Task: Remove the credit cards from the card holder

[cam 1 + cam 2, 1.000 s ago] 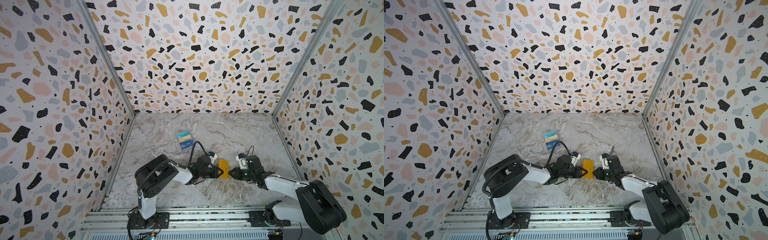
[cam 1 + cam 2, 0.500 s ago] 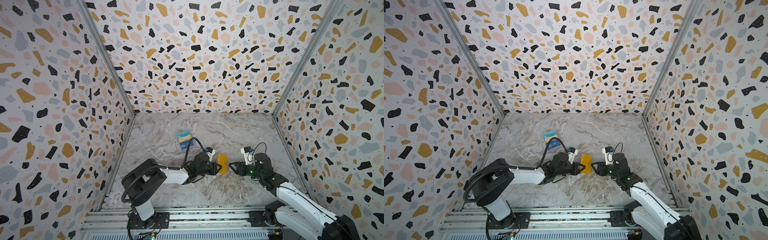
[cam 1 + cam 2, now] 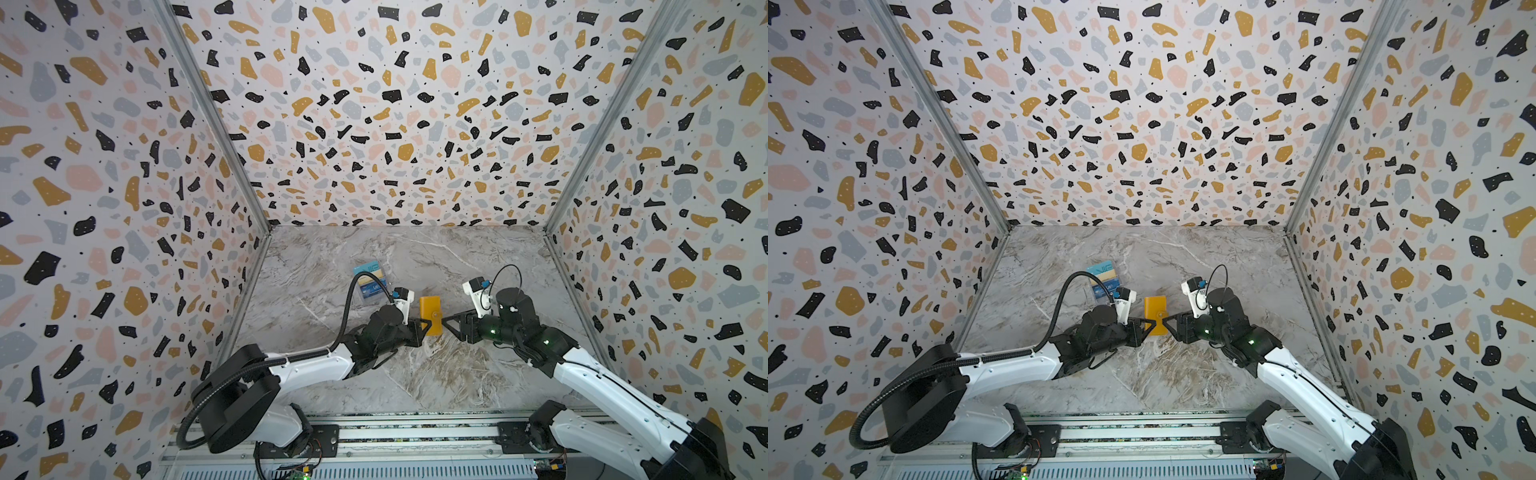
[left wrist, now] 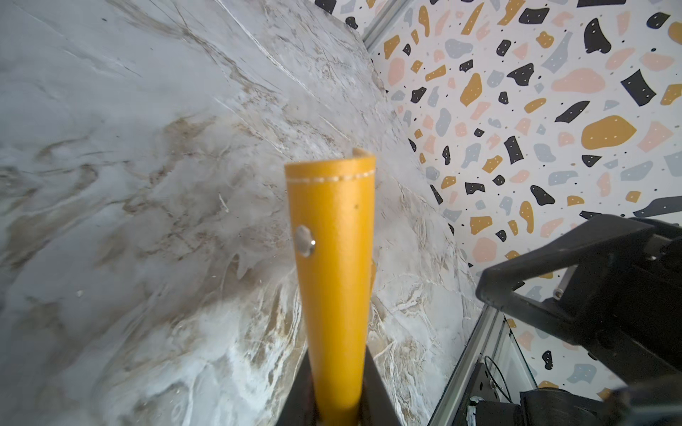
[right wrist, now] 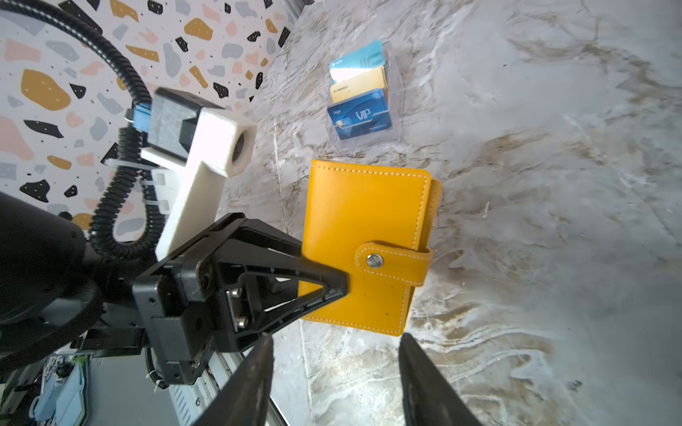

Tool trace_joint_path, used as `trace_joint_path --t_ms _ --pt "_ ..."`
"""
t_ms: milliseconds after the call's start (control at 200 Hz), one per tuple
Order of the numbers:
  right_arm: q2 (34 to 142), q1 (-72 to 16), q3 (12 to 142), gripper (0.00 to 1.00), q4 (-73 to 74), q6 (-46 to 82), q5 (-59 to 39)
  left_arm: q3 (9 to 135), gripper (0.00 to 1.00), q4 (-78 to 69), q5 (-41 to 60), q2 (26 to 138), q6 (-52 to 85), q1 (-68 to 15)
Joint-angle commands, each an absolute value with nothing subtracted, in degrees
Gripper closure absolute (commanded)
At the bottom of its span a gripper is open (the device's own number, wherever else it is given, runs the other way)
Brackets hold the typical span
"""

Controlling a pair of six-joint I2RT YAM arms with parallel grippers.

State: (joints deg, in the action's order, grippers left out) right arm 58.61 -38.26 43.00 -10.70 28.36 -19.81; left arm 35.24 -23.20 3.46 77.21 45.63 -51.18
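Observation:
The card holder [image 3: 430, 311] [image 3: 1155, 312] is a mustard-yellow wallet, folded shut with its snap tab fastened [image 5: 391, 262]. My left gripper [image 3: 426, 326] [image 3: 1148, 323] [image 5: 334, 291] is shut on its near edge and holds it well above the marble floor; the left wrist view shows the card holder [image 4: 332, 258] edge-on between the jaws. My right gripper [image 3: 444, 322] [image 3: 1165, 321] [image 5: 337, 339] stands open just to the right of the holder, with a small gap and nothing between its fingers. The credit cards inside the shut holder are hidden.
A clear tiered plastic box [image 3: 371, 282] [image 3: 1104, 279] [image 5: 363, 99] stands behind the left gripper, with a teal, a gold and a blue card in it. Speckled walls close in the marble floor [image 3: 415, 374] on three sides; a rail runs along the front.
My right gripper has opened and come off the card holder's right edge. The left gripper has lifted the holder and carried it a little to the left, still shut on it.

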Motion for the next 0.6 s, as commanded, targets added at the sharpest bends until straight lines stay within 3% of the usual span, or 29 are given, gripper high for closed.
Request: trace_joint_path --t_ms 0,591 --pt "62.2 -41.19 47.4 0.47 -11.28 28.19 -16.81 34.16 0.95 -22.59 -0.26 72.67 44.67 -51.36" --pt "73.85 -48.32 52.36 0.57 -1.84 35.69 -10.3 28.28 0.99 -18.45 -3.29 62.16 42.7 -51.35"
